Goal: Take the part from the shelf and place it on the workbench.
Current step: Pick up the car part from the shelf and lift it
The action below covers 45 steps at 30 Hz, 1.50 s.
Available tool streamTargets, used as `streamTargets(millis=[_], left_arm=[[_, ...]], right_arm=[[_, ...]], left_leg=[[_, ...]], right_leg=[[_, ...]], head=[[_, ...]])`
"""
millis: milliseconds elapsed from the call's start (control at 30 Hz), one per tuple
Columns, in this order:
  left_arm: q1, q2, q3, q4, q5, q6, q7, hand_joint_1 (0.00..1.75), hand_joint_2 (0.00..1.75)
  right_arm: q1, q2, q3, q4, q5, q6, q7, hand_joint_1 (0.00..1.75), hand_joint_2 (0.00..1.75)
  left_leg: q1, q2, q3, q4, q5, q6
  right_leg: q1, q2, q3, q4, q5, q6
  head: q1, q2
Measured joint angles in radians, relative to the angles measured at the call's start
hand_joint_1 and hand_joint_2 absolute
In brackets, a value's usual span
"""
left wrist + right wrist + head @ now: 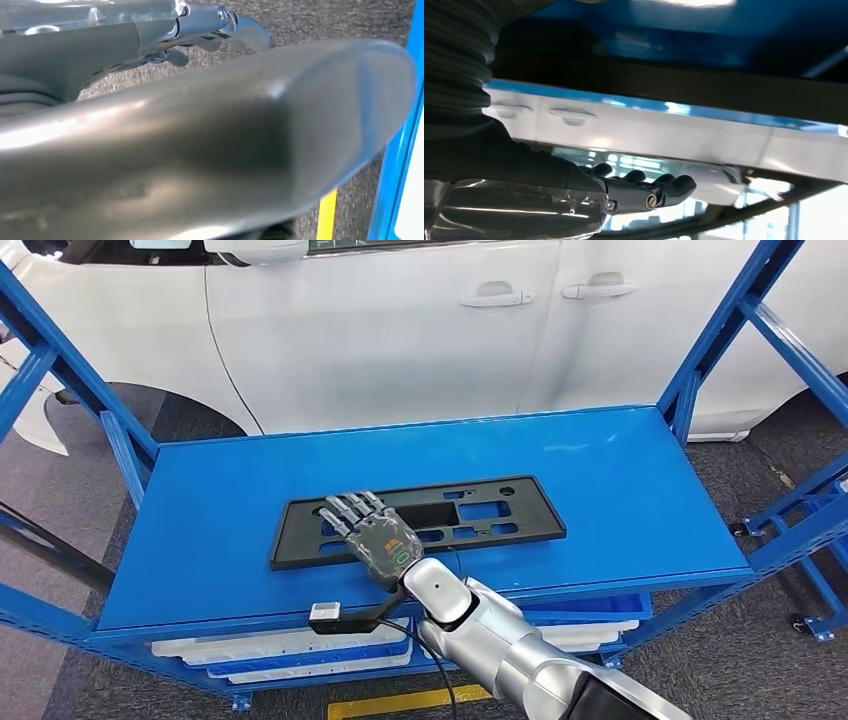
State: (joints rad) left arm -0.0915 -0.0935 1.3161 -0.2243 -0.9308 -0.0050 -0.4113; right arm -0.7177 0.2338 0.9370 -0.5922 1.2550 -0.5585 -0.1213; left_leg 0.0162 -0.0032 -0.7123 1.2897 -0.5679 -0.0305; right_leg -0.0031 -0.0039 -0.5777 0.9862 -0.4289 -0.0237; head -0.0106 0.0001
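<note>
- Blue shelf top (620, 500) fills our head view, with a white car (400, 320) parked just beyond its far edge.
- Our right hand (375, 535) lies flat over the black part (500, 515), fingers stretched out and apart, gripping nothing yet; we can't tell if it touches.
- Under the palm sits the part's left half, and its long axis runs off to the hand's right, along the shelf.
- Our left hand (210, 30) hangs by the floor, apparently holding nothing, so the right is far nearer.
- Bare shelf rings the part, and blue uprights (720, 340) stand well clear of it.
</note>
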Motion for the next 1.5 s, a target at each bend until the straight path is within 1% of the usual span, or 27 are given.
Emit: streamTargets(millis=[33,100,167,267,333,400,467,500,533,567,600,667,700,767,833,900,967,1000,1033,1067,1133,1200,1300,1367,1400,1467,1500], left_arm=[[0.001,0.001,0.0,0.0,0.0,0.0,0.0,0.0,0.0],[0.0,0.005,0.0,0.0,0.0,0.0,0.001,0.0,0.0],[-0.002,0.007,0.0,0.0,0.0,0.0,0.001,0.0,0.0],[-0.003,0.007,0.0,0.0,-0.001,-0.001,0.002,0.0,0.0],[-0.003,0.007,0.0,0.0,-0.002,-0.004,0.001,0.0,0.0],[-0.005,0.008,0.0,0.0,-0.003,-0.005,0.0,0.0,0.0],[-0.005,0.009,0.0,0.0,-0.003,-0.006,-0.001,0.0,0.0],[-0.005,0.009,0.0,0.0,-0.002,-0.006,-0.002,0.0,0.0],[-0.004,0.009,0.0,0.0,-0.002,-0.006,-0.003,0.0,0.0],[-0.004,0.01,0.0,0.0,-0.001,-0.006,-0.004,0.0,0.0],[-0.004,0.01,0.0,0.0,0.0,-0.006,-0.005,0.0,0.0],[-0.005,0.009,0.0,0.001,0.004,-0.006,-0.009,0.0,0.0],[-0.006,0.009,0.0,0.001,0.006,-0.006,-0.012,0.0,0.0],[-0.005,0.01,0.0,0.002,0.009,-0.006,-0.015,0.0,0.0],[-0.004,0.013,0.0,0.002,0.011,-0.005,-0.016,0.0,0.0],[-0.005,0.016,0.0,0.002,0.012,-0.004,-0.016,0.0,0.0],[-0.005,0.017,0.001,0.002,0.013,-0.005,-0.016,0.0,0.0],[-0.004,0.017,0.001,0.002,0.014,-0.005,-0.017,0.0,0.0],[-0.003,0.018,0.001,0.002,0.014,-0.005,-0.017,0.0,0.0],[-0.003,0.019,0.001,0.002,0.015,-0.005,-0.018,0.0,0.0],[-0.004,0.022,0.001,0.002,0.014,-0.006,-0.02,0.0,0.0],[-0.006,0.024,0.001,0.002,0.014,-0.008,-0.024,0.0,0.0],[-0.006,0.024,0.001,0.002,0.009,-0.018,-0.04,0.0,0.0],[-0.006,0.024,0.0,0.002,0.006,-0.022,-0.05,0.0,0.0],[-0.007,0.024,0.0,0.002,0.004,-0.022,-0.055,0.0,0.44],[-0.009,0.025,-0.003,0.002,-0.002,-0.019,-0.074,0.0,1.31],[-0.009,0.025,-0.005,0.002,-0.005,-0.016,-0.085,0.0,1.75]], right_arm=[[-0.003,-0.003,-0.011,0.01,0.004,-0.002,0.004,0.0,1.75],[-0.011,-0.007,-0.037,0.025,0.011,-0.007,0.006,0.0,1.75],[-0.021,-0.01,-0.057,0.036,0.017,-0.012,0.01,0.0,1.75],[-0.026,-0.013,-0.082,0.048,0.032,-0.016,0.033,0.0,1.75],[-0.032,-0.018,-0.106,0.057,0.043,-0.016,0.051,0.0,1.75],[-0.041,-0.026,-0.133,0.068,0.05,-0.015,0.061,0.0,1.75],[-0.047,-0.035,-0.156,0.082,0.053,-0.008,0.069,0.01,1.75],[-0.048,-0.04,-0.166,0.089,0.054,-0.002,0.072,0.4,1.75],[-0.05,-0.043,-0.174,0.095,0.056,0.005,0.074,0.84,1.75],[-0.053,-0.045,-0.181,0.1,0.057,0.012,0.076,1.27,1.75],[-0.058,-0.047,-0.187,0.104,0.06,0.019,0.079,1.7,1.75],[-0.069,-0.047,-0.197,0.112,0.067,0.034,0.087,1.75,1.75],[-0.074,-0.047,-0.202,0.116,0.069,0.04,0.091,1.75,1.75],[-0.078,-0.049,-0.214,0.124,0.07,0.051,0.094,1.75,1.75],[-0.079,-0.051,-0.227,0.13,0.07,0.057,0.094,1.75,1.75],[-0.081,-0.052,-0.237,0.135,0.07,0.058,0.094,1.75,1.75],[-0.082,-0.052,-0.246,0.141,0.07,0.058,0.094,1.75,1.75],[-0.081,-0.052,-0.25,0.144,0.07,0.058,0.094,1.75,1.75],[-0.08,-0.053,-0.255,0.147,0.071,0.058,0.094,1.75,1.75],[-0.079,-0.053,-0.259,0.15,0.072,0.058,0.094,1.75,1.75],[-0.08,-0.053,-0.265,0.153,0.074,0.057,0.093,1.75,1.75],[-0.081,-0.053,-0.272,0.155,0.075,0.057,0.091,1.75,1.75],[-0.081,-0.053,-0.284,0.156,0.077,0.054,0.091,1.75,1.75],[-0.081,-0.055,-0.294,0.156,0.078,0.051,0.09,1.75,1.75],[-0.081,-0.056,-0.299,0.156,0.078,0.049,0.09,1.75,1.75],[-0.076,-0.06,-0.307,0.156,0.077,0.039,0.085,1.75,1.75],[-0.071,-0.063,-0.313,0.156,0.075,0.03,0.078,1.75,1.75]], left_leg=[[0.002,0.0,0.003,-0.008,0.017,-0.002],[0.007,0.001,0.064,-0.137,0.086,-0.005],[0.007,0.0,0.12,-0.251,0.125,0.001],[0.002,-0.003,0.125,-0.269,0.125,0.021],[0.004,-0.003,0.124,-0.274,0.13,0.034],[0.005,-0.002,0.122,-0.277,0.134,0.045],[0.003,-0.002,0.119,-0.277,0.135,0.05],[0.002,-0.002,0.118,-0.276,0.135,0.05],[0.0,-0.003,0.118,-0.276,0.134,0.051],[-0.001,-0.003,0.119,-0.275,0.134,0.05],[-0.002,-0.003,0.12,-0.275,0.134,0.05],[-0.007,-0.003,0.119,-0.274,0.134,0.047],[-0.009,-0.003,0.118,-0.273,0.134,0.044],[-0.01,-0.003,0.118,-0.276,0.135,0.034],[-0.009,-0.002,0.116,-0.27,0.127,0.024],[-0.008,-0.002,0.084,-0.194,0.079,0.015],[-0.004,-0.002,0.021,-0.057,0.015,0.007],[-0.003,-0.002,-0.003,-0.007,0.001,0.005],[-0.002,-0.002,-0.014,0.012,0.004,0.003],[-0.001,-0.001,-0.004,-0.011,0.027,0.001],[0.002,0.001,0.061,-0.145,0.094,0.0],[0.002,0.0,0.111,-0.249,0.128,0.009],[-0.002,-0.002,0.116,-0.267,0.13,0.029],[-0.001,-0.002,0.116,-0.273,0.134,0.042],[0.001,-0.002,0.116,-0.275,0.136,0.047],[-0.001,-0.001,0.114,-0.275,0.137,0.052],[-0.001,-0.002,0.113,-0.274,0.137,0.053]], right_leg=[[-0.001,0.0,0.0,0.003,-0.001,0.001],[-0.003,0.002,0.0,0.012,-0.008,0.007],[-0.002,0.004,-0.003,0.021,-0.013,0.018],[0.0,0.006,-0.007,0.023,-0.013,0.033],[-0.002,0.006,-0.014,0.039,-0.026,0.044],[-0.005,0.005,-0.055,0.126,-0.077,0.053],[-0.005,0.005,-0.124,0.267,-0.137,0.057],[-0.005,0.005,-0.149,0.315,-0.149,0.057],[-0.004,0.005,-0.154,0.323,-0.14,0.055],[-0.003,0.005,-0.14,0.289,-0.112,0.051],[-0.002,0.005,-0.108,0.221,-0.075,0.044],[0.004,0.005,-0.042,0.081,-0.02,0.031],[0.007,0.004,-0.025,0.042,-0.009,0.026],[0.009,0.003,-0.02,0.024,-0.006,0.022],[0.002,0.002,-0.015,0.014,0.0,0.014],[-0.003,0.0,-0.009,0.003,0.006,0.006],[-0.002,-0.001,-0.009,0.003,0.006,0.003],[-0.002,0.0,-0.01,0.004,0.005,0.003],[-0.002,0.0,-0.01,0.005,0.005,0.003],[-0.002,0.0,-0.01,0.008,0.003,0.005],[-0.003,0.002,-0.009,0.015,-0.003,0.011],[0.001,0.003,-0.012,0.024,-0.008,0.021],[0.002,0.004,-0.017,0.026,-0.008,0.035],[-0.002,0.003,-0.029,0.054,-0.03,0.046],[-0.003,0.004,-0.048,0.096,-0.055,0.051],[-0.004,0.004,-0.113,0.232,-0.119,0.057],[-0.004,0.004,-0.144,0.293,-0.139,0.058]], head=[[0.0,0.0],[0.0,0.0],[0.0,0.0],[0.001,0.0],[0.003,0.0],[0.004,0.0],[0.005,0.0],[0.005,0.0],[0.005,0.0],[0.005,0.0],[0.005,0.0],[0.004,0.0],[0.004,0.0],[0.004,0.0],[0.004,0.0],[0.002,0.0],[0.0,0.0],[0.0,0.0],[0.0,0.0],[0.0,0.0],[0.0,0.0],[0.001,0.0],[0.004,0.0],[0.005,0.0],[0.006,0.0],[0.008,0.0],[0.008,0.0]])
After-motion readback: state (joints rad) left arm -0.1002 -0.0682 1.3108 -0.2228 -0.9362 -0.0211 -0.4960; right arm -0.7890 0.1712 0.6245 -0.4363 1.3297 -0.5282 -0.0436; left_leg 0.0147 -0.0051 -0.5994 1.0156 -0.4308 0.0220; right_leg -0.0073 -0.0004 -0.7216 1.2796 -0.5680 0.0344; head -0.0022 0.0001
